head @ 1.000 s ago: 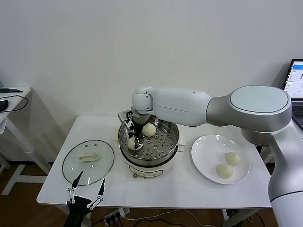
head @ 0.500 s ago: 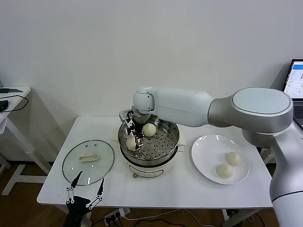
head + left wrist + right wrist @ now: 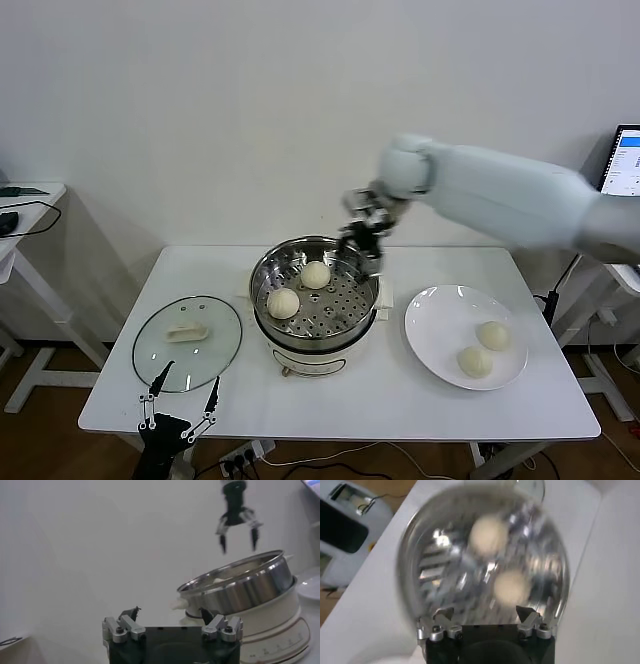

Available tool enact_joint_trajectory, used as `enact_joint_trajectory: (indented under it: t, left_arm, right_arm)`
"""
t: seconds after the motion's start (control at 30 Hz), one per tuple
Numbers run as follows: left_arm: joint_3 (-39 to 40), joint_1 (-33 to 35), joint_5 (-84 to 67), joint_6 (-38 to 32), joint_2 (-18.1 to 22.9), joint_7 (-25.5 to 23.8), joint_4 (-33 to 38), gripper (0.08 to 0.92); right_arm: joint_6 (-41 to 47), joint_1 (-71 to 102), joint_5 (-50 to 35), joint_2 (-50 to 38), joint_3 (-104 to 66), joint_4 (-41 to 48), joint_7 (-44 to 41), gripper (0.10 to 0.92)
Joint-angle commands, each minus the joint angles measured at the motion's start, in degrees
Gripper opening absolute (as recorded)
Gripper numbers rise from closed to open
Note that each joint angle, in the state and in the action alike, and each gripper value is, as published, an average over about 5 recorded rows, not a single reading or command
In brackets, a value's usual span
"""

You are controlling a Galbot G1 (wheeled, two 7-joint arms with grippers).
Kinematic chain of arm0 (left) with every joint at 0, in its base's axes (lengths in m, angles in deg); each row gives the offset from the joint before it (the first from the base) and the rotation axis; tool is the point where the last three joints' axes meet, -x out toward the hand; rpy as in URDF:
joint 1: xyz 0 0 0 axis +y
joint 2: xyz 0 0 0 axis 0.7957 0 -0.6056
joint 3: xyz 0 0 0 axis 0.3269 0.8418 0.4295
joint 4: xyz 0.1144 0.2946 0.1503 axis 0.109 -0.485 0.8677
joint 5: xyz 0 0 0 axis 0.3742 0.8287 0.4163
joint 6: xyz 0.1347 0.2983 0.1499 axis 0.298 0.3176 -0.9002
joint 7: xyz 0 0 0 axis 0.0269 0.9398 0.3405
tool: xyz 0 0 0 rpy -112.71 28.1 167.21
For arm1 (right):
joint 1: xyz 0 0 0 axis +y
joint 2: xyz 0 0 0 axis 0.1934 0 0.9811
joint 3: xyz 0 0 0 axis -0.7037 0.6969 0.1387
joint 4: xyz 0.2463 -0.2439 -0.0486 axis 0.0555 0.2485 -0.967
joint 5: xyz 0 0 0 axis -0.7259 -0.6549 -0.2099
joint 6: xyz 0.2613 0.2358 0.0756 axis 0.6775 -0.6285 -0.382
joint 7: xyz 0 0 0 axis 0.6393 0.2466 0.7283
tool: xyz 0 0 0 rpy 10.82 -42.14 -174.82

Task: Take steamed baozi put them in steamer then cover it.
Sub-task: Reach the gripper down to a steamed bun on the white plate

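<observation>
**Above the steamer's far rim: right pincer empty, two buns still to fetch**

Above the far right rim of the steamer (image 3: 315,300) hangs the right pincer (image 3: 362,238), fingers spread apart and carrying nothing; the left wrist view shows the same two fingers splayed over the pot. Its arm reaches in from the robot's right, forearm roughly level and wrist turned down. The left pincer (image 3: 180,405) sits parked at the near edge of the tabletop (image 3: 400,395), just beside the cover (image 3: 187,341), fingers likewise apart.

Location of the work items: two steamed baozi (image 3: 283,303) rest on the perforated tray inside the steamer, apart from each other. Two more (image 3: 474,361) lie on the white plate (image 3: 430,315) to the robot's right. The cover lies flat on the tabletop to the left of the steamer, handle up.

Handling assessment: the buns look soft and light, and likely dent under a hard squeeze. A gentle closure across the widest part, from above, seems appropriate. The right wrist view is smeared, so surface texture cannot be confirmed. The cover is probably glass, rigid and breakable; its central handle is the sensible hold.
</observation>
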Motion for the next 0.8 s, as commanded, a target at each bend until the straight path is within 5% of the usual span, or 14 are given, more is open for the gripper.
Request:
enact_joint_trajectory:
  t: [0.03, 0.43, 0.8]
  left_arm:
    - [0.0, 0.2, 0.1, 0.2, 0.0, 0.0, 0.3, 0.823]
    - [-1.4, 0.7, 0.4, -0.1, 0.4, 0.2, -0.3, 0.823]
    - [-2.9, 0.0, 0.1, 0.5, 0.2, 0.3, -0.1, 0.823]
  right_arm:
    - [-6.8, 8.8, 9.9, -19.7, -4.6, -2.6, -5.7, 0.823]
    - [-7.3, 25.5, 21.3, -20.1, -12.2, -0.2, -1.5, 0.823]
    - [-4.6, 32.4, 21.6, -17.3, -15.6, 1.9, 3.3, 0.823]
